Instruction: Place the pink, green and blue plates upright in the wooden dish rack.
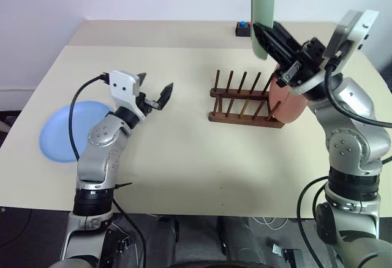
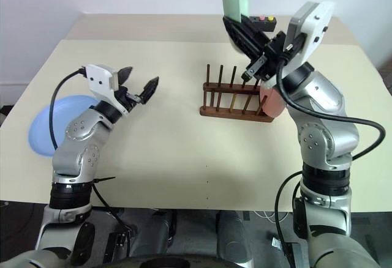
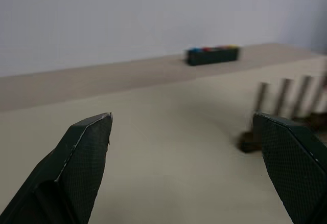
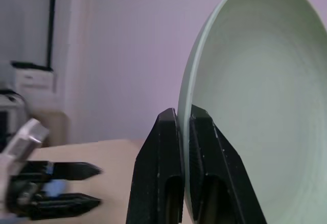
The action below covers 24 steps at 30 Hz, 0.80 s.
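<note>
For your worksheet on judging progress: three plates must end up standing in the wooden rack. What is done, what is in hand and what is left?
Done: the pink plate stands at one end of the wooden dish rack. In hand: the right gripper is shut on the green plate, held on edge above the rack. Left: the blue plate lies flat on the table; the left gripper is open and empty.

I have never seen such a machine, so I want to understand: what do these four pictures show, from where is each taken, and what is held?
It is a humanoid robot with two arms at a table. Two pictures come from cameras in its head; the other two come from cameras on its wrists.

The right gripper is shut on the rim of the green plate, holding it upright above the wooden dish rack. The pink plate already stands in the rack's right end. The left gripper is open and empty. The blue plate lies flat at the table's left edge.
</note>
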Available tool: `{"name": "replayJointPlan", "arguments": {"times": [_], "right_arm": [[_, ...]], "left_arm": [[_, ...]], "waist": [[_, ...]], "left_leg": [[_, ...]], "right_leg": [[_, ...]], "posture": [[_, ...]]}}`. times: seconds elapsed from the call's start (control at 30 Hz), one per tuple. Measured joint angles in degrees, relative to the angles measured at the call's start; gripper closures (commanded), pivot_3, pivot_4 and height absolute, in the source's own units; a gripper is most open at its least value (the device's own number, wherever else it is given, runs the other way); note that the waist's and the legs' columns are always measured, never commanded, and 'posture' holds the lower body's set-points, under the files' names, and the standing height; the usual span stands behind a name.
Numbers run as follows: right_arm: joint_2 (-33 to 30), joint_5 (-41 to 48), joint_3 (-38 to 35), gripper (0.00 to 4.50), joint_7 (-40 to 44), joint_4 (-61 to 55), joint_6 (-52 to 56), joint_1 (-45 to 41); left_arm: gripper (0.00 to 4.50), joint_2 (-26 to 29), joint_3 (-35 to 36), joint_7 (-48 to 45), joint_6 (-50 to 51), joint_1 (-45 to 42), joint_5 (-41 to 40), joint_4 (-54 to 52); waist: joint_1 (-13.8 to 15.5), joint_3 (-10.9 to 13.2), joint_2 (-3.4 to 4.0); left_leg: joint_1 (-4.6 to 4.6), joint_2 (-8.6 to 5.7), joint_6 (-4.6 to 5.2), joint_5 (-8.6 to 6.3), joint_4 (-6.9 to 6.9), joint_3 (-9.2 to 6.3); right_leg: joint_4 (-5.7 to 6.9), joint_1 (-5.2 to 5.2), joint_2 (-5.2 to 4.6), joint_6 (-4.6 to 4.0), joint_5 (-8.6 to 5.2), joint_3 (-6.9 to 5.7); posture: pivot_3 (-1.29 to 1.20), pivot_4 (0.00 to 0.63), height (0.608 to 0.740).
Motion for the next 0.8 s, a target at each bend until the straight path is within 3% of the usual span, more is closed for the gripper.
{"name": "replayJointPlan", "arguments": {"times": [0.17, 0.33, 0.8], "right_arm": [[-0.2, 12.5, -4.2, 4.50, -4.0, -2.9, 8.3, 5.3], [-0.2, 18.8, -6.5, 4.50, -7.6, -2.8, 11.4, 6.0], [-0.6, 22.8, -7.8, 4.50, -10.3, 3.8, 14.6, 6.6]], "left_arm": [[0.02, 3.9, -5.6, -11.4, 0.5, 6.2, -4.4, -6.6], [0.02, 7.6, -9.2, -17.8, 2.9, 9.7, -6.8, -10.7], [0.02, 8.1, -10.5, -18.2, 4.1, 10.4, -7.3, -11.2]], "waist": [[0.0, 0.0, 0.05], [-0.1, 0.0, 0.08], [0.1, 0.0, 0.08]], "left_leg": [[-0.01, 0.02, 0.05, -0.03, -0.02, 0.03], [0.02, 0.05, 0.05, -0.02, -0.01, 0.03], [0.00, 0.05, 0.05, -0.02, 0.00, 0.04]], "right_leg": [[-0.01, 0.00, 0.00, -0.01, 0.00, 0.02], [0.00, 0.00, 0.04, -0.03, -0.01, 0.02], [-0.01, 0.01, 0.04, -0.02, -0.01, 0.02]], "posture": [[0.00, 0.150, 0.734], [0.00, 0.150, 0.734], [0.00, 0.150, 0.734]]}}
